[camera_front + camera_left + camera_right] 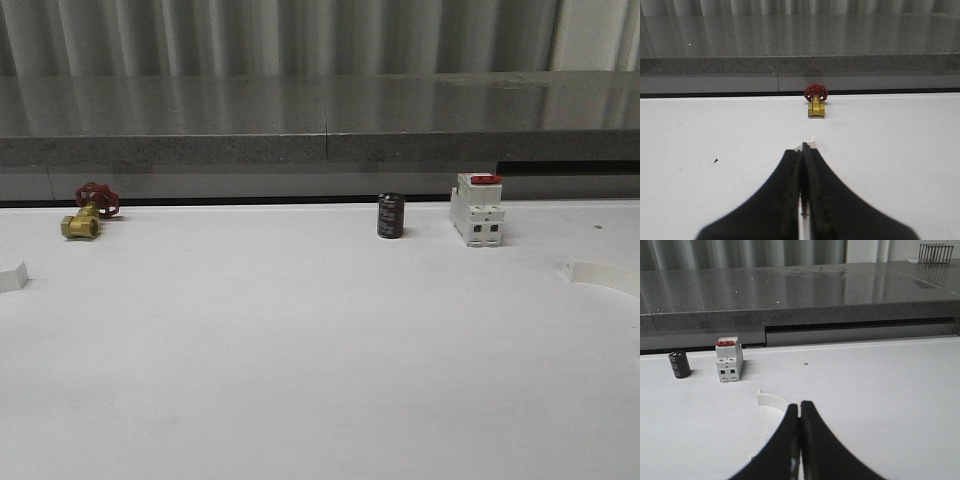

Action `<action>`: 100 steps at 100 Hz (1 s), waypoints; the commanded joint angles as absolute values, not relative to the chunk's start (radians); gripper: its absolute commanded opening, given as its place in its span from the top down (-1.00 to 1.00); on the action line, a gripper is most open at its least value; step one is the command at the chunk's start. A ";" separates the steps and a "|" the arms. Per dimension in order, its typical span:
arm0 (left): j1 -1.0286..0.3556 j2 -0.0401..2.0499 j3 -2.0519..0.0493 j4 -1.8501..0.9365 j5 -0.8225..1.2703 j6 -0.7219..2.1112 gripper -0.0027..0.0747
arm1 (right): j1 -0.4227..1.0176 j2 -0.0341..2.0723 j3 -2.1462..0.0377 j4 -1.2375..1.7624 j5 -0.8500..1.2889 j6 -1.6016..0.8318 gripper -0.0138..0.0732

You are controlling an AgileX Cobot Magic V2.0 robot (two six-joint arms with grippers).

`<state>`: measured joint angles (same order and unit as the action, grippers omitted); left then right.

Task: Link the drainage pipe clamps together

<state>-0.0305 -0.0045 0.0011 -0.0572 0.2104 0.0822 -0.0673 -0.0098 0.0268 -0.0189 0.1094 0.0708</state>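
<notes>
Two white drainage pipe clamps lie far apart on the white table. One half-ring is cut off by the front view's left edge, the other by its right edge. In the left wrist view my left gripper is shut, with a white clamp end poking out past its tips and a white strip between its fingers. In the right wrist view my right gripper is shut where the curved clamp wall runs in behind the fingers; most of that arc is hidden.
A brass valve with a red handwheel sits at the back left. A black cylinder and a white switch with a red top stand at the back right. A grey ledge runs behind the table.
</notes>
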 commanded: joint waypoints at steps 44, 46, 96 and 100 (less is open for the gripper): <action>-0.032 -0.032 0.018 -0.059 -0.033 0.079 0.99 | -0.072 -0.029 0.011 -0.018 0.039 0.065 0.83; -0.032 -0.032 0.012 -0.059 -0.025 0.079 0.99 | -0.072 -0.029 0.011 -0.018 0.039 0.065 0.83; -0.032 0.334 -0.422 -0.054 0.447 0.079 0.98 | -0.072 -0.029 0.011 -0.018 0.039 0.065 0.83; -0.032 0.378 -0.455 -0.043 0.474 0.079 0.94 | -0.072 -0.029 0.011 -0.018 0.039 0.065 0.83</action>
<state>-0.0305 0.2743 -0.3609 -0.0536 0.4725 0.0822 -0.0673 -0.0098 0.0268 -0.0189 0.1117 0.0708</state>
